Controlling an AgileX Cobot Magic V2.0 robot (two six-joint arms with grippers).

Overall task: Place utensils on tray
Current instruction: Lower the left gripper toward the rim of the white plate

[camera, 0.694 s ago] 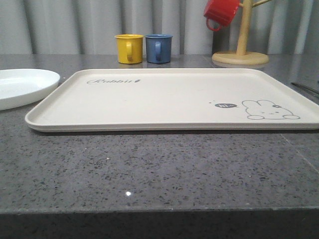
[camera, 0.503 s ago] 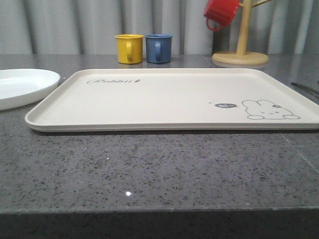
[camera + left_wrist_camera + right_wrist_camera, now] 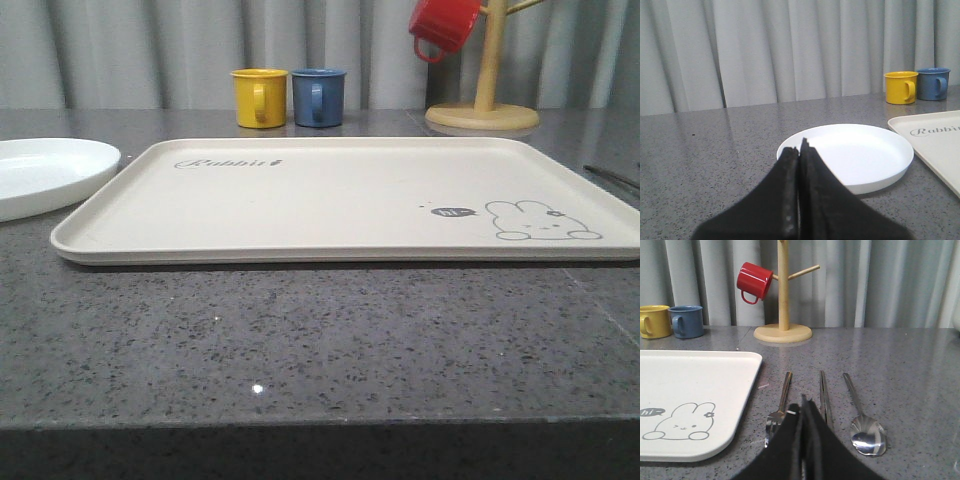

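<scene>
Speckled grey counter (image 3: 320, 340) carries my cream tray (image 3: 340, 200); off its right edge lie steel fork (image 3: 780, 407), chopsticks (image 3: 824, 397), spoon (image 3: 864, 427); both my grippers (image 3: 799, 150) (image 3: 802, 407) closed, empty

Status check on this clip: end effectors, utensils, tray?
Both end effectors, left and right, shut, empty. Fork, chopsticks, spoon on counter beside tray. Tray bare, path unobstructed.
</scene>
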